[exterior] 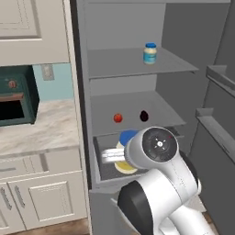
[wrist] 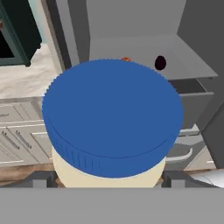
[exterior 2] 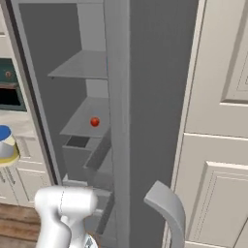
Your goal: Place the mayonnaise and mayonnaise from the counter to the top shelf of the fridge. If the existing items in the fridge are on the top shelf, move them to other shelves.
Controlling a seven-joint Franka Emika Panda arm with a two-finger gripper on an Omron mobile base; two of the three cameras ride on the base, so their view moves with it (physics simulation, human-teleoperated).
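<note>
In front of the open fridge [exterior: 193, 92]: arm raised, jar held before the drawer. Fridge taken as the landmark, all places given from it.

Fridge: tall grey cabinet, door swung open to the right; grey inner walls, flat shelves, boxy drawer [exterior: 103, 167] below them.

Counter [exterior: 36, 131]: left of the fridge, touching its side wall; beige marbled slab over cream panelled fronts. Dark green toaster oven [exterior: 16, 98] standing on it, well left of the fridge.

Top shelf [exterior: 119, 64]: thin grey plate across the fridge's width. One jar [exterior: 149, 53] upright on it, right of centre, blue lid up.

Second shelf [exterior: 133, 108], just under the top one: red-orange fruit [exterior: 118, 118] and dark purple fruit [exterior: 144, 115] lying on it, near each other but apart, red one to the left.

Held jar [wrist: 111, 127]: outside the fridge, in front of the drawer level, below both fruits in the left base view. Blue lid facing the hand camera, cream body under it. In the right base view, seen at the far left edge [exterior 2: 6, 145], left of the fridge's side wall.

Gripper [wrist: 109, 179]: jaws closed on the held jar, one dark finger [wrist: 41, 180] pressed to each side of the cream body.
</note>
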